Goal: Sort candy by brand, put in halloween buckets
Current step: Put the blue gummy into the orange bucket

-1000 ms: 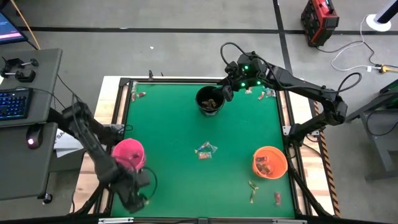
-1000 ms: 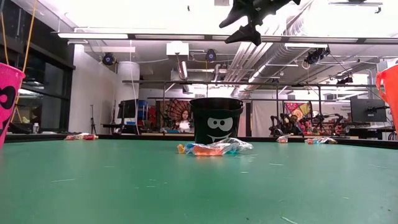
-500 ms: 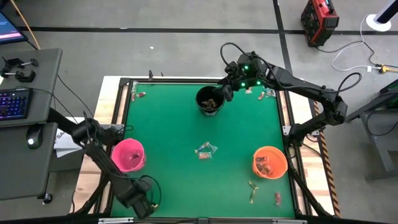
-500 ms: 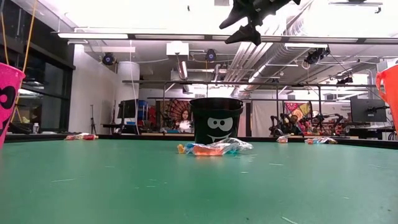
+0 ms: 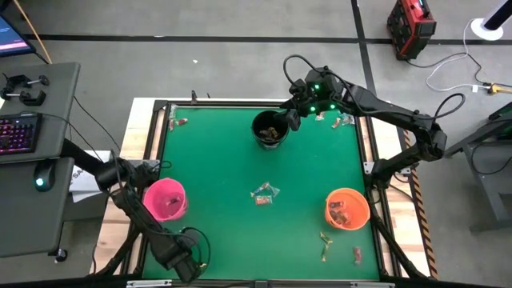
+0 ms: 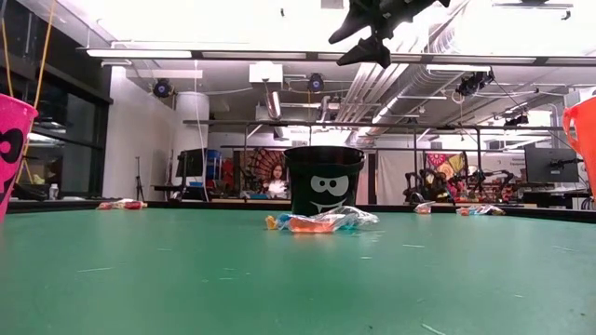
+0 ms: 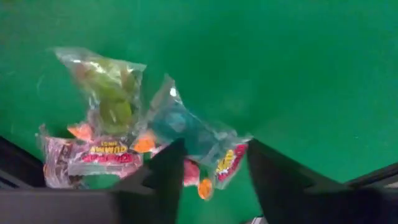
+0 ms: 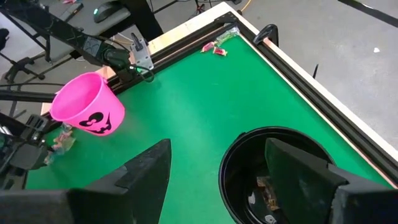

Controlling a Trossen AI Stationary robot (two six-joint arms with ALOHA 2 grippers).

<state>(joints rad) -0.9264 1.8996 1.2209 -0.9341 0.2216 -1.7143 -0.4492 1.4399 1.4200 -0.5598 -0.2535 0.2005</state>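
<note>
Left gripper stands low over a heap of candy at the table's near left corner, just beside the pink bucket; its fingers are spread to either side of the heap's nearer edge and pinch nothing yet. To do this step well, the jaws should probably close on one wrapper only, taken at its crimped end, so that neighbours of another brand do not ride along; a slow lift would show whether a second packet clings. The packets lie flat and overlapping, their long axes crossing at different angles, so no single direction holds for the heap; the packet with red lettering lies roughly across the gap between the fingers. Right gripper hangs spread and empty above the black bucket at the far edge. The orange bucket stands near the right edge.
</note>
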